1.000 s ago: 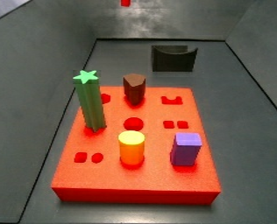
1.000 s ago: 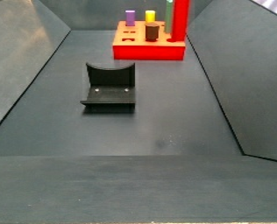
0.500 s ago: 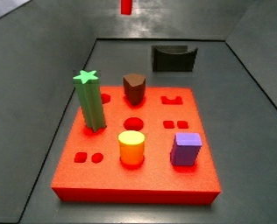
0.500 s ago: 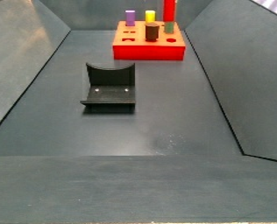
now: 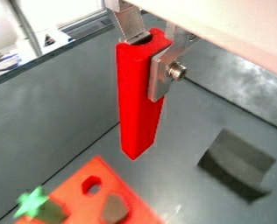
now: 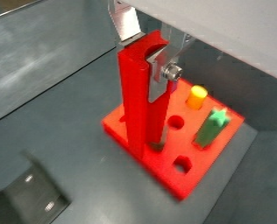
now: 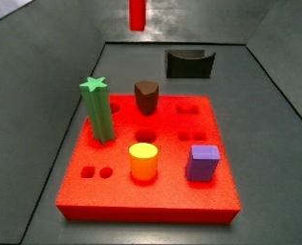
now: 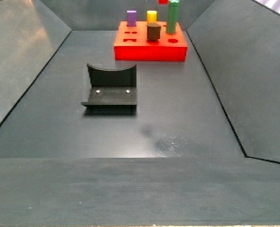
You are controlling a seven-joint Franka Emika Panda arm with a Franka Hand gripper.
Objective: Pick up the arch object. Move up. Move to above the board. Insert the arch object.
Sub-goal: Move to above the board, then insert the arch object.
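My gripper (image 5: 148,59) is shut on the arch object (image 5: 138,105), here a long red bar with a semicircular notch in its gripped end; it hangs upright from the silver fingers (image 5: 165,74). In a wrist view my gripper (image 6: 145,58) holds the bar (image 6: 138,114) over the red board (image 6: 117,129). In the side views only the bar's lower end shows at the top edge (image 7: 137,13) (image 8: 175,2); the gripper itself is out of view there. The board (image 7: 166,191) (image 8: 149,53) (image 5: 71,194) lies flat with shaped holes.
On the board stand a green star peg (image 7: 98,110), a brown hexagonal peg (image 7: 146,96), a yellow cylinder (image 7: 143,161) and a purple cube (image 7: 203,163). The dark fixture (image 7: 189,63) (image 8: 111,86) (image 5: 237,160) stands on the grey floor, within sloped grey walls.
The red bar has shifted: more of it now shows at the top of one side view, and less of it in the other. The board and pegs have not moved.
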